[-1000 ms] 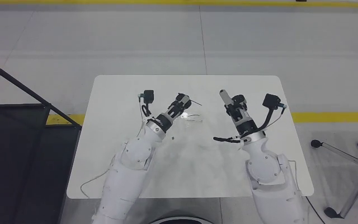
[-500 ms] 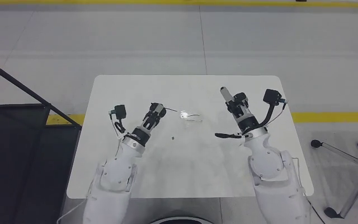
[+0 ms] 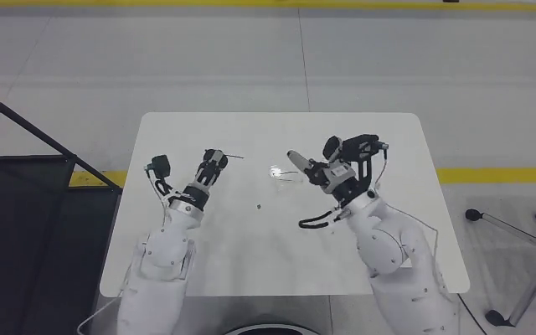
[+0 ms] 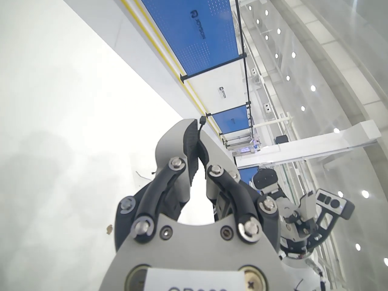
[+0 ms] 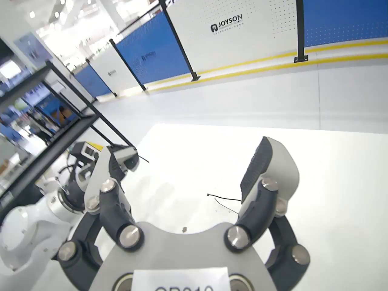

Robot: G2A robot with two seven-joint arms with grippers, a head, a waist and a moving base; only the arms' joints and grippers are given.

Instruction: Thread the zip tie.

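One thin black zip tie

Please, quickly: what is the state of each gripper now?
Left gripper: closed on a zip tie.
Right gripper: open, holding nothing.

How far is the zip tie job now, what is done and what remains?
Done: the left gripper is shut on one zip tie. In hand: the right gripper is open above the table, near a second tie lying there. Left: the held tie looks straight and unlooped, so the threading remains.
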